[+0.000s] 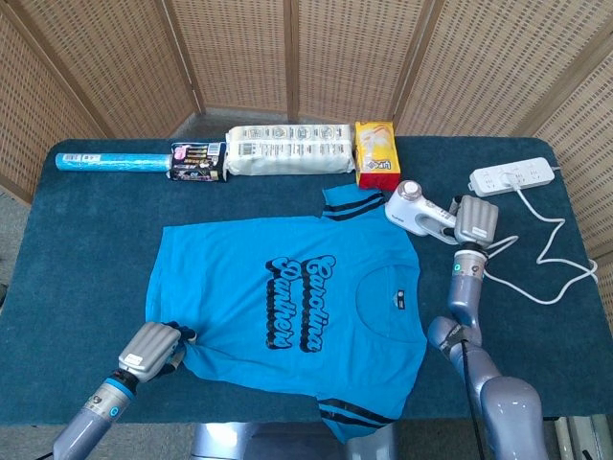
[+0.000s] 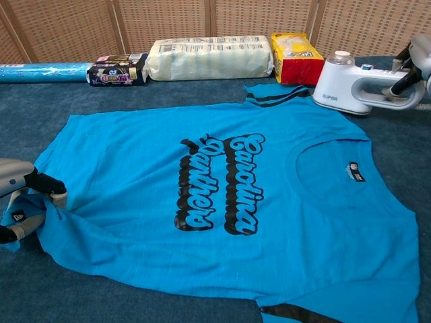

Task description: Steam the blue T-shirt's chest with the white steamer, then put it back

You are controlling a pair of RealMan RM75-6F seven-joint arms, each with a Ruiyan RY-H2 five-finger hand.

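— Where's the white steamer (image 1: pixel 416 208)?
— At two o'clock from the blue T-shirt (image 1: pixel 287 307), just off its collar; the right hand (image 1: pixel 476 222) grips the handle, fingers wrapped round it.
— And the left hand (image 1: pixel 151 349)?
— At seven o'clock, fingers (image 2: pixel 42 184) pinching the shirt's hem on the desk (image 1: pixel 86 259).

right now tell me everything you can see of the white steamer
The white steamer is a handheld unit of glossy white plastic: a rounded body with a pale cap on top, small dark lettering on its side, and a handle running back to the right. It sits beside the blue T-shirt, near its upper sleeve, in front of the yellow packet. The right hand grips the handle. Whether its base rests on the table or hangs just above, I cannot tell.
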